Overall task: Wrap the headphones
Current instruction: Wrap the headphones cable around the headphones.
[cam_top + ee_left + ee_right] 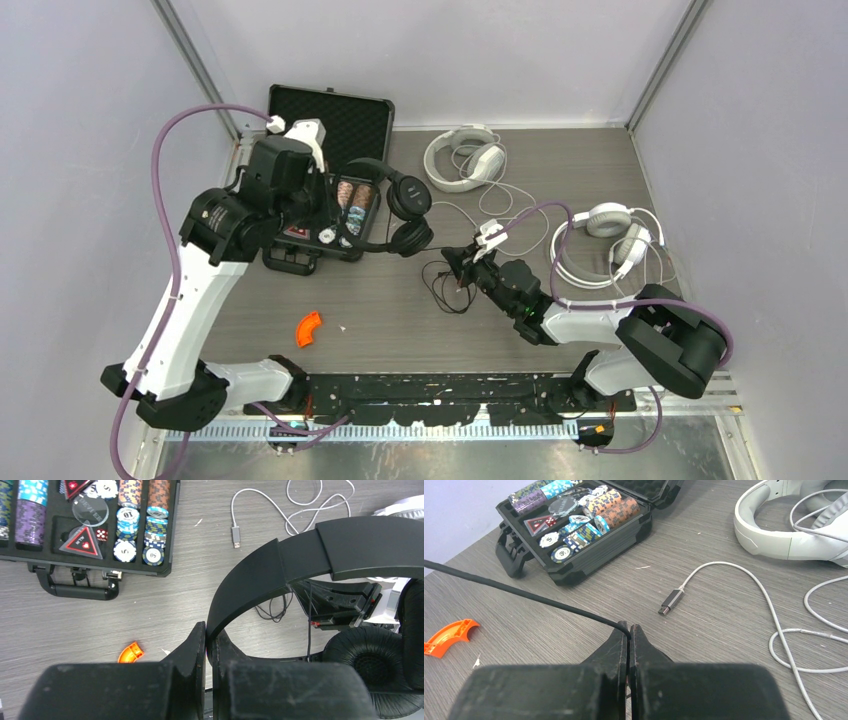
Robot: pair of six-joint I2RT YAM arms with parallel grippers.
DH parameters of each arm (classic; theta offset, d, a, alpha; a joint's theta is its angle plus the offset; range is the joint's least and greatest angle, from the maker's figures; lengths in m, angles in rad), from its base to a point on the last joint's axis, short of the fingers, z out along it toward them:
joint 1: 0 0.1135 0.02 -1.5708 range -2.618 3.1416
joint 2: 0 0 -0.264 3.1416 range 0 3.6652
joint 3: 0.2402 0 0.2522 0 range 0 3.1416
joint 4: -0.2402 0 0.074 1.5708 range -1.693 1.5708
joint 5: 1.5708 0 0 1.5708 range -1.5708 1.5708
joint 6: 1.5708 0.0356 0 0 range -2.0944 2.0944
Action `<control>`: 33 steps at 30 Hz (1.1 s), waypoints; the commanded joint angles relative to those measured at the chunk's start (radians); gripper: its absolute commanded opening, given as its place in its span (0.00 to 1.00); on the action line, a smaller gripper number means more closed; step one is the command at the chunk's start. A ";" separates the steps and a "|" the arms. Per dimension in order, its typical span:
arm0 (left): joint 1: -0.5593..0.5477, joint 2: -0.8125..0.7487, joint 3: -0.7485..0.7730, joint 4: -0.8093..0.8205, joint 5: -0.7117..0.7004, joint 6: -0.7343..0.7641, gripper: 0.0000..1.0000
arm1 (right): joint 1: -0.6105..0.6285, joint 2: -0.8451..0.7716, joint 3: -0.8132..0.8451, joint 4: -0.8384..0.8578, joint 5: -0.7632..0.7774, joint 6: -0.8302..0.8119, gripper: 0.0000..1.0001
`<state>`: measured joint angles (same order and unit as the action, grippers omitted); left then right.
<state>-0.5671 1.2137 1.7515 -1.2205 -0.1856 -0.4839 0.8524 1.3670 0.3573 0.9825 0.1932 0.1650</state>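
— Where's the black pair?

— The slim black headphones (408,203) are at the right edge of the open poker chip case (599,560), towards the back left of the table (400,335). The left gripper (206,632) has its fingers pressed together on the headband, near the middle of the arc.

— Are they off the table?

— Hard to say from above; the ear cups may be touching the wood or hanging just over it.

— And the other arm?

— The right gripper (629,630) is low over the middle of the table, fingers pinched on the thin black cord (524,594), which runs off to the left towards the black pair. More of it lies in a loose tangle just beside that gripper.

— The white ones?

— One white padded pair (486,160) lies at the back, behind the right gripper. The other white pair (608,220) lies at the right side. Their pale cords (744,572) loop over the wood between them, and a USB plug (671,602) lies flat, apart from both grippers.

— Anything else?

— A small orange plastic piece (309,327) in front of the case.
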 commanded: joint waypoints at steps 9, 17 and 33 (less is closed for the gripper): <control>0.009 0.007 0.081 0.020 -0.096 0.010 0.00 | -0.008 -0.002 0.008 0.004 0.010 0.015 0.00; 0.010 0.003 0.094 0.033 -0.166 0.002 0.00 | -0.007 -0.003 0.009 0.001 -0.001 0.012 0.00; 0.019 -0.092 -0.001 0.281 -0.219 -0.061 0.00 | -0.008 0.052 0.059 -0.021 -0.111 0.052 0.00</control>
<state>-0.5541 1.1645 1.7573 -1.0943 -0.3679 -0.5163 0.8513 1.4014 0.3870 0.9607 0.0895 0.1989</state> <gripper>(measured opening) 0.031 0.030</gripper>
